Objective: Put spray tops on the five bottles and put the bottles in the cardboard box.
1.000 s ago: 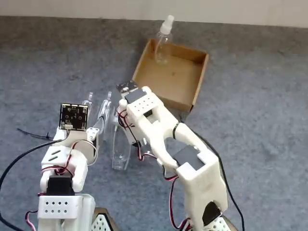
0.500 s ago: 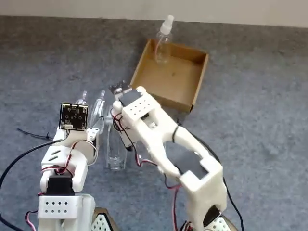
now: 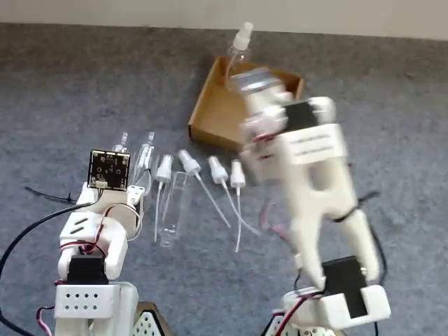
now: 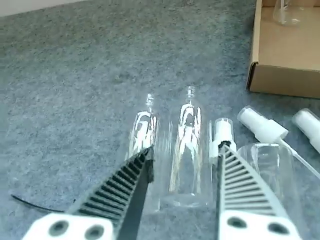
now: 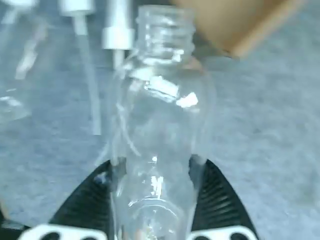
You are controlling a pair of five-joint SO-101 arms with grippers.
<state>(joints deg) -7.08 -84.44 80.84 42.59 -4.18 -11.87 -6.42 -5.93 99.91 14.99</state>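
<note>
My right gripper [image 5: 155, 170] is shut on a clear uncapped bottle [image 5: 157, 115], its threaded neck pointing away from the wrist. In the high view that arm is raised, with the bottle [image 3: 253, 80] just in front of the cardboard box [image 3: 213, 115]. A bottle with a spray top [image 3: 238, 52] stands in the box's far corner. My left gripper [image 4: 185, 150] hangs open over a lying bottle [image 4: 187, 130], with another bottle [image 4: 142, 127] on one side and a third [image 4: 270, 160] on the other. Several loose spray tops [image 3: 189, 162] lie in a row on the carpet.
Grey carpet covers the table. A thin black cable tie [image 3: 49, 196] lies to the left of the left arm. The long dip tubes [image 3: 238, 217] of the spray tops stretch toward the front edge. The box's near wall [image 4: 282, 80] faces the left gripper.
The right arm has lifted one bottle out of the row and swung up and right toward the box, uncovering the spray tops. The left arm has not moved.
</note>
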